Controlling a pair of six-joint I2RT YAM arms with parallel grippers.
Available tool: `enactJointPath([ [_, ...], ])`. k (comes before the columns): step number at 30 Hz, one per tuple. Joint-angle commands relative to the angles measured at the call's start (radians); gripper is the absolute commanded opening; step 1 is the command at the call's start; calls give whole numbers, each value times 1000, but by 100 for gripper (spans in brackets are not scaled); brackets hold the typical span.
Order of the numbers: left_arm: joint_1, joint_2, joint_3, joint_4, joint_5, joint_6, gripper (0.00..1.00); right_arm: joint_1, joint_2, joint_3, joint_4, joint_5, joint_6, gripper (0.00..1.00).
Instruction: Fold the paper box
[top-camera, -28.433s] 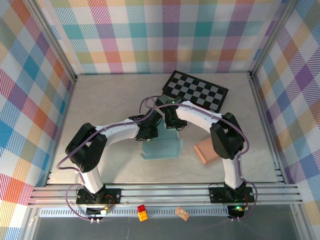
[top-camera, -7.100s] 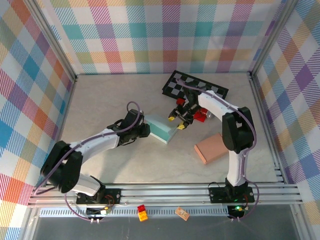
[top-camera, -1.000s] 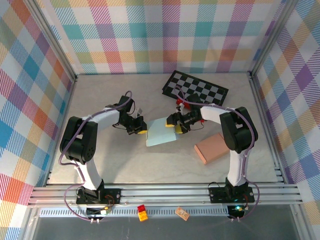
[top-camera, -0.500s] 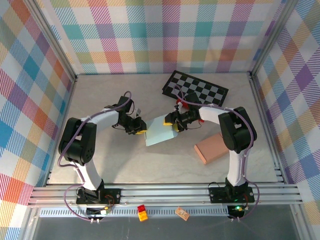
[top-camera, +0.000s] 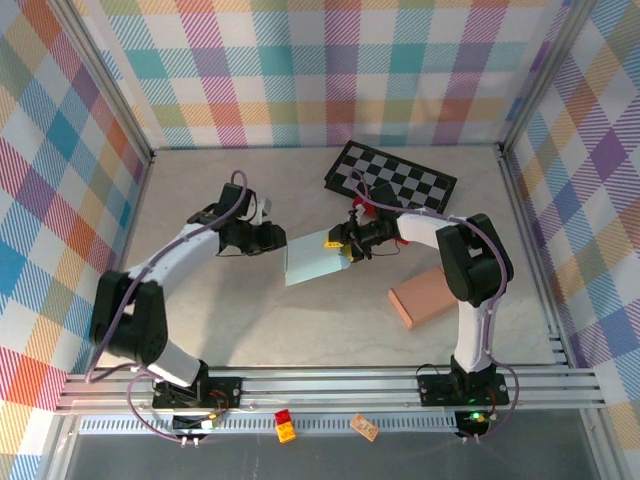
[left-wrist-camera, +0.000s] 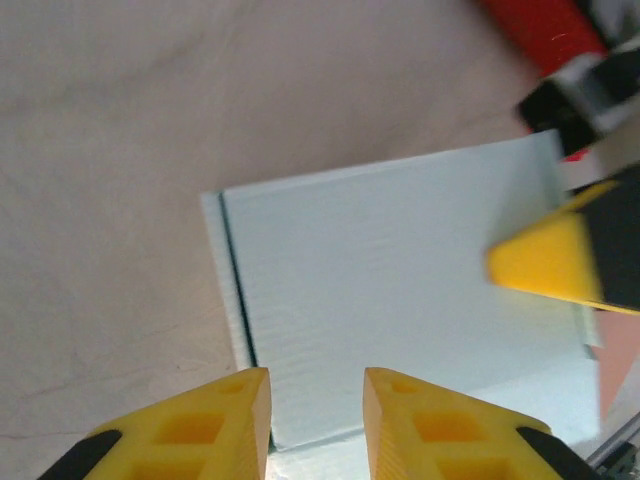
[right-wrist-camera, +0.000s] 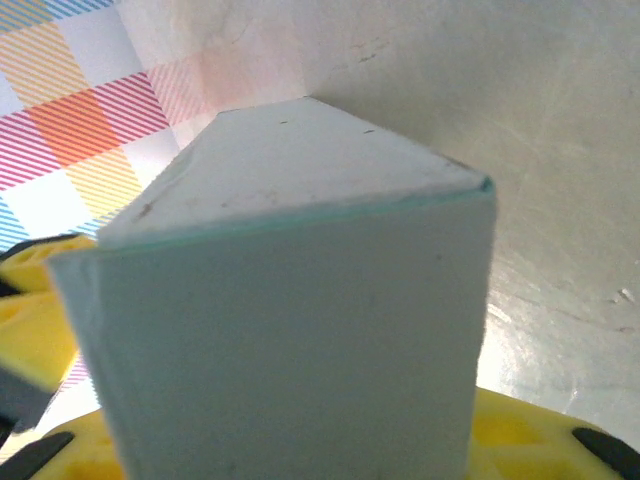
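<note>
**Box spanned between the two grippers, right side engaged**

The pale blue paper box lay near the middle of the surface, directly between the arms. Its longer side appeared to run from one gripper to the other.

The left gripper sat just beside the box's left edge, its jaws spread with a clear gap and nothing between them. From its wrist view the box stretched straight ahead.

The right gripper was at the opposite edge, with a yellow finger over the top panel and the box wall filling its own view between the jaws. Whether they actually pinched the panel could not be told.

The right arm was judged the one in place to work a flap, while the left would need to advance first.

Bare surface lay open to the near left. The checkerboard behind and the tan block to the near right left less room there.
</note>
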Motion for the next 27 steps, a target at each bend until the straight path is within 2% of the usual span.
enactJointPath([
  [1,-41,-102,-30,68,-27,136,32,2,-41,7,-41,-30,136,39],
  [4,-69,-174,-44,86,4,232,33,1,-67,-6,-72,-48,229,39],
  [7,-99,-229,-37,65,102,357,33,-5,-93,-25,-141,-63,326,39],
  [10,-163,-262,-11,-19,177,540,35,-16,-118,-59,-172,-99,441,39],
  [13,-237,-255,21,-146,133,701,40,-24,-118,-18,-288,-125,443,39],
  [17,-286,-230,30,-226,43,808,44,-32,-107,24,-388,-136,435,40],
  [18,-292,-228,29,-229,21,824,47,-34,-103,26,-404,-139,436,40],
  [20,-306,-235,27,-231,-14,861,60,-39,-93,21,-422,-147,436,39],
  [21,-317,-237,24,-237,-36,886,75,-41,-87,20,-427,-152,434,39],
  [22,-334,-237,23,-242,-62,907,98,-43,-82,18,-433,-154,430,38],
  [27,-364,-227,-17,-231,-150,947,100,-47,-68,6,-439,-160,435,38],
])
